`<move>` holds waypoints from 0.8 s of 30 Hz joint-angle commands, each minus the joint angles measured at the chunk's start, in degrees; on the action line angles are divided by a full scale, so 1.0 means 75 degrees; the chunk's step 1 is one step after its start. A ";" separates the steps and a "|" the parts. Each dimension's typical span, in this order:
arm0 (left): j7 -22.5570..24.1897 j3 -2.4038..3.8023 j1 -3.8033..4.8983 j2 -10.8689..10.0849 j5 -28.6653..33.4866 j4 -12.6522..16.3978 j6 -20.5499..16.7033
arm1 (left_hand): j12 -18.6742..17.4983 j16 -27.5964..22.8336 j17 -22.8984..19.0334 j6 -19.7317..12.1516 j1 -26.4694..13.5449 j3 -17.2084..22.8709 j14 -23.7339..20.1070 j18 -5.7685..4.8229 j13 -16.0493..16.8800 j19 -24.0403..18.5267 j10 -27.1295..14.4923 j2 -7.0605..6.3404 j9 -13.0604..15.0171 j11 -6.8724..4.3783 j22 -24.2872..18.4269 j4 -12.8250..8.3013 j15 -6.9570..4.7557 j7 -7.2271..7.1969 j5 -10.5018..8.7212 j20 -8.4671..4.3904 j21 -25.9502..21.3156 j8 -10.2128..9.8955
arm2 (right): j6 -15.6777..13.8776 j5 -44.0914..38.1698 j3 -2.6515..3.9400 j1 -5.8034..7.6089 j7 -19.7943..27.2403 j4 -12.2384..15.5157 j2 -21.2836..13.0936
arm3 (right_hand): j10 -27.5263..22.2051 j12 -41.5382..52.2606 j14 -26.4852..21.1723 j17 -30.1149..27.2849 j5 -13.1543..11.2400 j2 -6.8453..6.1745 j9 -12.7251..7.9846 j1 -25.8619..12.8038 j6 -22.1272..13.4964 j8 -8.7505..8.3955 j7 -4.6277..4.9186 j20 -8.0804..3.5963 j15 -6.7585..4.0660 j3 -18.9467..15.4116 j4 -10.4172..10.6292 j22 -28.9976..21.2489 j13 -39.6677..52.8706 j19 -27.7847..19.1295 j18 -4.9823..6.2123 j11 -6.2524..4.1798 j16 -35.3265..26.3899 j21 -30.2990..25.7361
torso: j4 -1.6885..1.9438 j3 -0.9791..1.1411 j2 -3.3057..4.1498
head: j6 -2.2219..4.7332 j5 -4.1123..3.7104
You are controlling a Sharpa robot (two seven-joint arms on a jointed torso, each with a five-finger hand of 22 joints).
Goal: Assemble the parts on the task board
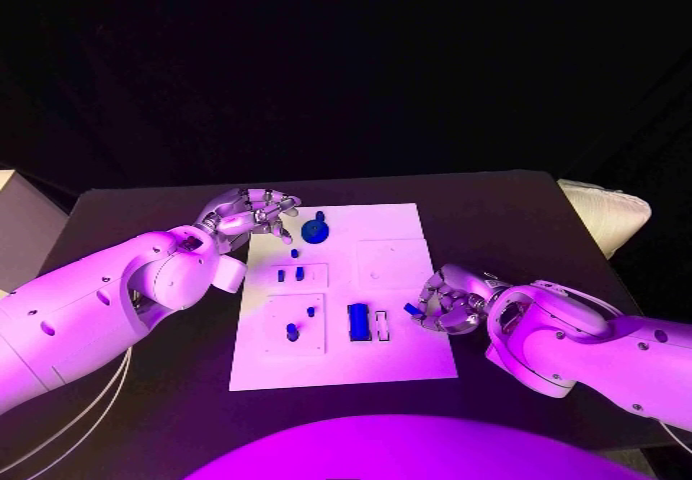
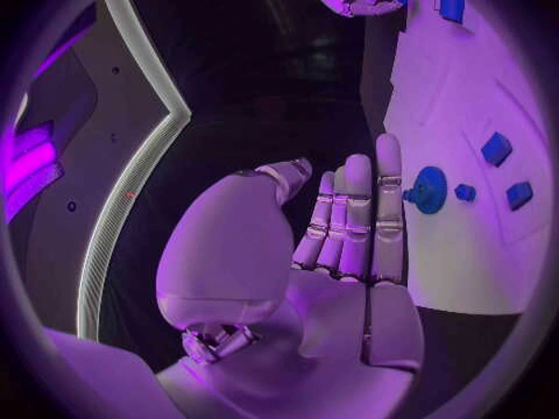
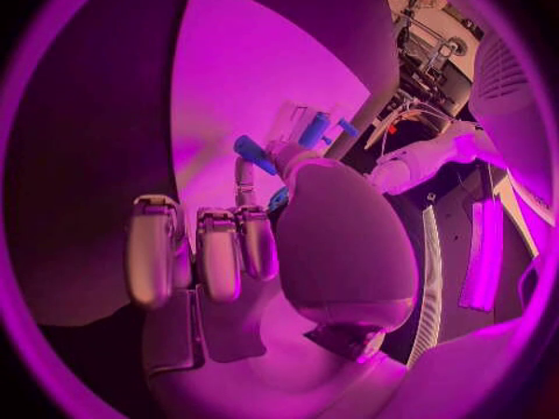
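Note:
The white task board (image 1: 404, 355) lies in the middle of the black table. A round blue part (image 1: 315, 231) with a stem stands near its far left corner. My left hand (image 1: 257, 215) hovers beside that corner; its fingers (image 2: 355, 214) are stretched out and hold nothing, just short of the round part (image 2: 429, 189). Small blue pegs (image 1: 299, 272) stand below it, and a blue block (image 1: 358, 320) lies beside a white slot (image 1: 382, 323). My right hand (image 1: 454, 300) is at the board's right edge, fingers curled, pinching a small blue part (image 1: 413, 311), which appears between thumb and finger (image 3: 278, 198).
Two more small blue pieces (image 1: 293, 332) sit in the board's near left plate. A pale ribbed object (image 1: 606, 215) stands off the table's right edge and a grey box (image 1: 22, 225) at the left. Bare black table surrounds the board.

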 commanded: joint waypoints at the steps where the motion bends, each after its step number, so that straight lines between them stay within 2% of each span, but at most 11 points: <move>1: 0.0014 0.0004 -0.0003 0.0022 0.0008 0.0009 0.0136 | 0.0050 -0.0024 0.0006 -0.0069 -0.0011 -0.0008 -0.0036 0.0114 -0.0009 0.0046 -0.0044 0.0020 -0.0008 0.0015 -0.0010 0.0038 0.0039 0.0148 0.0023 0.0003 -0.0047 0.0048 | -0.0283 0.0732 -0.0001 0.0026 0.0239 0.0004 0.0194 | 0.0425 0.0037 0.0697 0.1574 -0.0043 0.0003 -0.0016 -0.0074 0.0033 0.0027 0.0016 -0.0025 -0.0048 0.0061 -0.0006 0.1582 0.1573 0.0580 -0.0107 -0.0040 0.0038 0.0035 | 0.0001 -0.0002 0.0002 | -0.0007 -0.0003; 4: 0.0010 0.0004 -0.0003 0.0021 0.0001 0.0015 0.0147 | 0.0050 -0.0024 0.0006 -0.0069 -0.0011 -0.0008 -0.0036 0.0114 -0.0009 0.0046 -0.0044 0.0020 -0.0008 0.0015 -0.0010 0.0038 0.0039 0.0148 0.0023 0.0003 -0.0047 0.0048 | -0.0258 0.0815 -0.0001 0.0039 0.0200 -0.0066 0.0384 | 0.0426 0.0039 0.0698 0.1579 -0.0057 0.0005 -0.0014 -0.0087 0.0031 0.0028 0.0015 -0.0025 -0.0048 0.0067 -0.0008 0.1581 0.1574 0.0579 -0.0106 -0.0040 0.0041 0.0030 | 0.0000 0.0000 0.0008 | -0.0017 -0.0003; 9: 0.0002 0.0004 -0.0003 0.0012 -0.0009 0.0043 0.0157 | 0.0050 -0.0024 0.0006 -0.0069 -0.0011 -0.0008 -0.0036 0.0114 -0.0009 0.0046 -0.0044 0.0020 -0.0008 0.0015 -0.0010 0.0038 0.0039 0.0148 0.0023 0.0003 -0.0047 0.0048 | -0.0090 0.0873 -0.0003 0.0044 0.0048 -0.0223 0.0646 | 0.0436 0.0059 0.0704 0.1605 -0.0067 0.0005 -0.0011 -0.0091 0.0032 0.0031 0.0013 -0.0025 -0.0048 0.0072 -0.0012 0.1593 0.1586 0.0585 -0.0113 -0.0041 0.0056 0.0067 | 0.0017 -0.0013 0.0007 | -0.0014 -0.0026; 12: 0.0006 0.0004 -0.0003 0.0012 -0.0012 0.0051 0.0152 | 0.0050 -0.0024 0.0006 -0.0069 -0.0011 -0.0008 -0.0036 0.0114 -0.0009 0.0046 -0.0044 0.0020 -0.0008 0.0015 -0.0010 0.0038 0.0039 0.0148 0.0023 0.0003 -0.0047 0.0048 | 0.0040 0.0876 -0.0006 0.0037 -0.0059 -0.0326 0.0793 | 0.0447 0.0079 0.0714 0.1645 -0.0121 0.0005 -0.0002 -0.0154 0.0033 0.0041 0.0015 -0.0026 -0.0048 0.0080 -0.0008 0.1614 0.1598 0.0596 -0.0123 -0.0041 0.0081 0.0126 | 0.0003 -0.0005 0.0006 | -0.0018 -0.0009; 24: 0.0018 0.0004 -0.0003 0.0010 -0.0015 0.0074 0.0162 | 0.0050 -0.0024 0.0006 -0.0069 -0.0011 -0.0008 -0.0036 0.0114 -0.0009 0.0046 -0.0044 0.0020 -0.0008 0.0015 -0.0010 0.0038 0.0039 0.0148 0.0023 0.0003 -0.0047 0.0048 | 0.0308 0.0763 -0.0015 -0.0014 -0.0353 -0.0520 0.1104 | 0.0507 0.0192 0.0739 0.1753 -0.0221 0.0072 0.0051 -0.0528 0.0083 0.0116 -0.0008 -0.0032 -0.0057 0.0106 0.0014 0.1689 0.1664 0.0635 -0.0161 -0.0055 0.0145 0.0340 | -0.0003 0.0002 0.0007 | -0.0031 -0.0004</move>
